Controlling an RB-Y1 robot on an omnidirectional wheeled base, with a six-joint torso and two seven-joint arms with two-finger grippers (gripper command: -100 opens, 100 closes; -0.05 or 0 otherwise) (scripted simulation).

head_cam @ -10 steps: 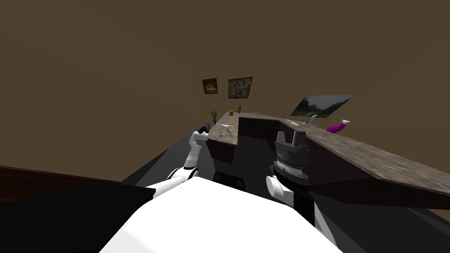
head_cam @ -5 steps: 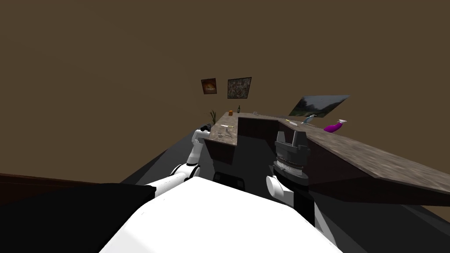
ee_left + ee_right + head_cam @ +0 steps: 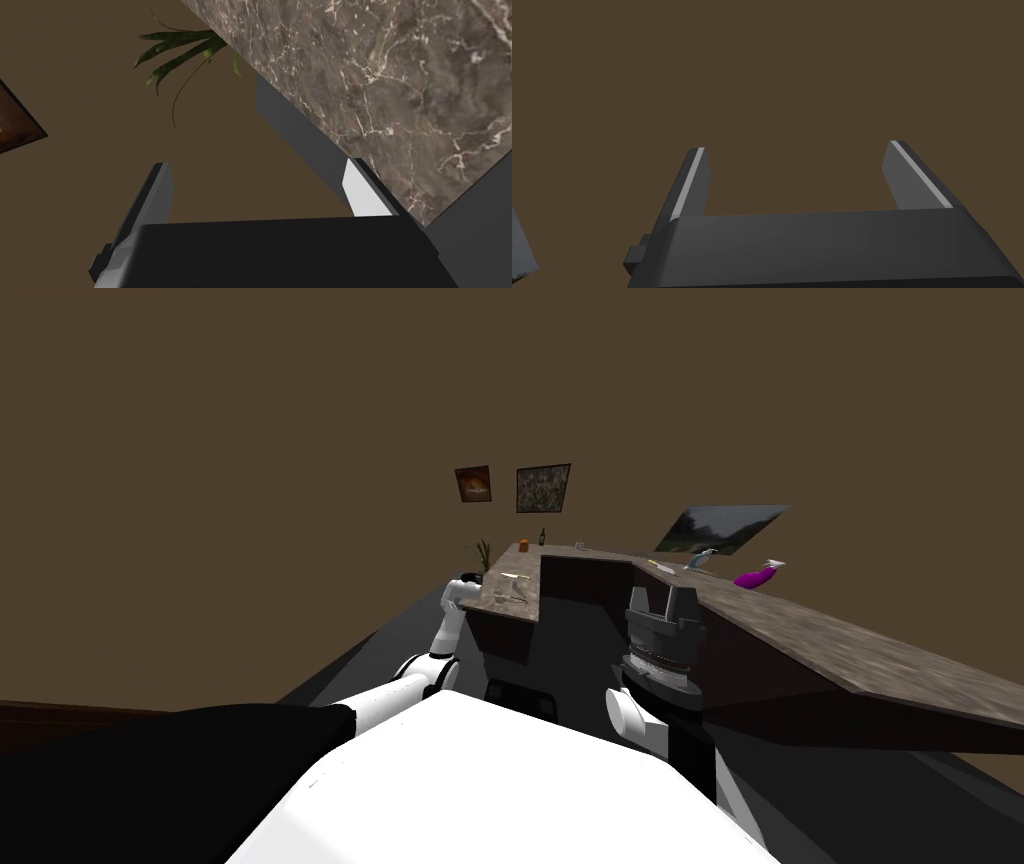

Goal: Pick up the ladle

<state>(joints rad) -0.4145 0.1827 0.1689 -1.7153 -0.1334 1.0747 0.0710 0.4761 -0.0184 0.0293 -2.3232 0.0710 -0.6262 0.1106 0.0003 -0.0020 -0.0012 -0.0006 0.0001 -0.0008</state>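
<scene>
Right end effector (image 3: 797, 175) idles nearest you, fingers spread, holding nothing. Left end effector (image 3: 260, 195) is released too, sitting at the left edge of the marble worktop (image 3: 400, 100), one finger by its rim. Raise that hand above the slab first, then come in over the handle with the fingers straddling it. Ladle (image 3: 516, 577), probably that pale long item, lies on the worktop to the right of the left end effector, not touching. Bowl direction too small to tell.
</scene>
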